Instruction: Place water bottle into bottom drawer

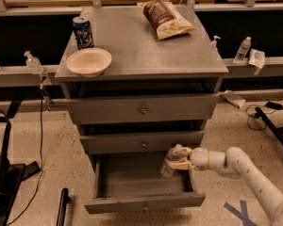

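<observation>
The bottom drawer (pixel 144 203) of the grey cabinet is pulled open, its deep box showing. My gripper (pixel 178 160) comes in from the right on a white arm and is shut on the clear crinkled water bottle (pixel 171 161). The bottle hangs tilted over the right end of the open drawer, just below the middle drawer's front. I cannot tell whether it touches the drawer floor.
On the cabinet top stand a blue drink can (pixel 83 32), a pale bowl (pixel 88 61) and a chip bag (pixel 165 18). Pump-top sanitizer bottles (pixel 33 63) sit on the side ledges. A black stand (pixel 2 178) and cables lie on the floor at left.
</observation>
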`<state>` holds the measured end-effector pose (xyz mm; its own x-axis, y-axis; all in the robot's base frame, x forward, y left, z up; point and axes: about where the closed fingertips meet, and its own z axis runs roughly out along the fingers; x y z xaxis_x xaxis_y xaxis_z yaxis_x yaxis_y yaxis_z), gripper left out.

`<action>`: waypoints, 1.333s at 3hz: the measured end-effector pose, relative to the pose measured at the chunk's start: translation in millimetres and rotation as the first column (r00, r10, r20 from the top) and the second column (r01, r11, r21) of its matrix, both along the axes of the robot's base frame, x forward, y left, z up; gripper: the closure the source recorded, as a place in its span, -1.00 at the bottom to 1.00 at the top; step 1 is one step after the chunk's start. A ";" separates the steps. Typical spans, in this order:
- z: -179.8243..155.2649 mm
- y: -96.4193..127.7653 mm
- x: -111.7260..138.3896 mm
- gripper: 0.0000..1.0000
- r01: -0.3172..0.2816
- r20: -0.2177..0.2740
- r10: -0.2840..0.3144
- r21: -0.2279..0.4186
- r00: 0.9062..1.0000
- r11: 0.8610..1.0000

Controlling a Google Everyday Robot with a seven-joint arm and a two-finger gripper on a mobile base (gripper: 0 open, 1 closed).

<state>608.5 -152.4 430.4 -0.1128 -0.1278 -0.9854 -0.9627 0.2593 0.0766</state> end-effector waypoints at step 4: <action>-162.6 10.7 42.0 1.00 0.060 0.042 -0.058 -0.028 0.997 0.998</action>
